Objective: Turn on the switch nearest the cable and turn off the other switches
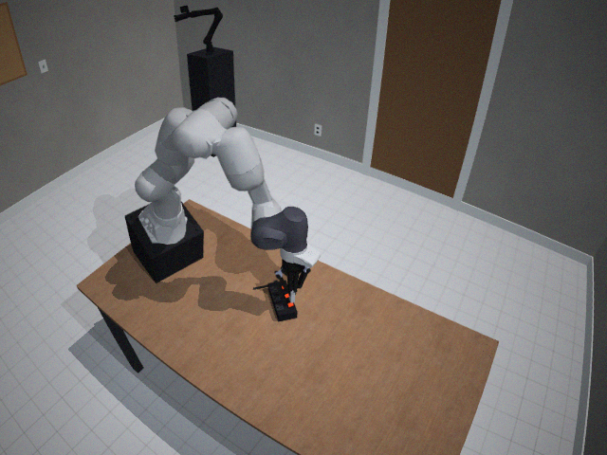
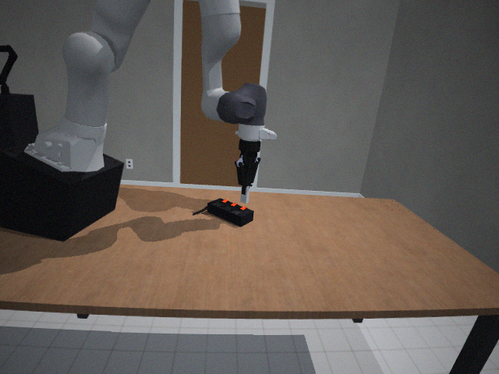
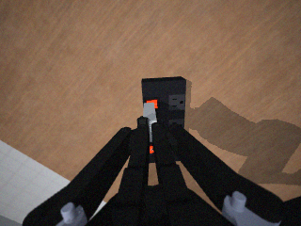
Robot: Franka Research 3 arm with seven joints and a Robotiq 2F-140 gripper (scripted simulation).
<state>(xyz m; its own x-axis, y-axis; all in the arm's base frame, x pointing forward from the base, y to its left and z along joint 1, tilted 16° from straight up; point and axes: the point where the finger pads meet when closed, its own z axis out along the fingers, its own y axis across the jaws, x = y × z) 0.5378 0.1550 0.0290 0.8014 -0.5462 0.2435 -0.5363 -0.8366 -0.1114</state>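
A black power strip (image 2: 230,211) lies flat on the wooden table, with three orange switches along its top and a short cable stub (image 2: 198,210) at its left end. It also shows in the top view (image 1: 284,303) and in the wrist view (image 3: 165,101). My gripper (image 2: 244,198) is shut and empty, pointing straight down, its pale fingertips just above the strip near the far-end switch (image 2: 242,207). In the wrist view the fingertips (image 3: 149,118) sit just below one orange switch (image 3: 151,101); another orange patch (image 3: 150,150) shows between the fingers.
The robot's black base block (image 2: 52,193) stands on the table's left end. The table's back edge lies near the strip. A black stand with a camera arm (image 1: 211,73) stands on the floor behind.
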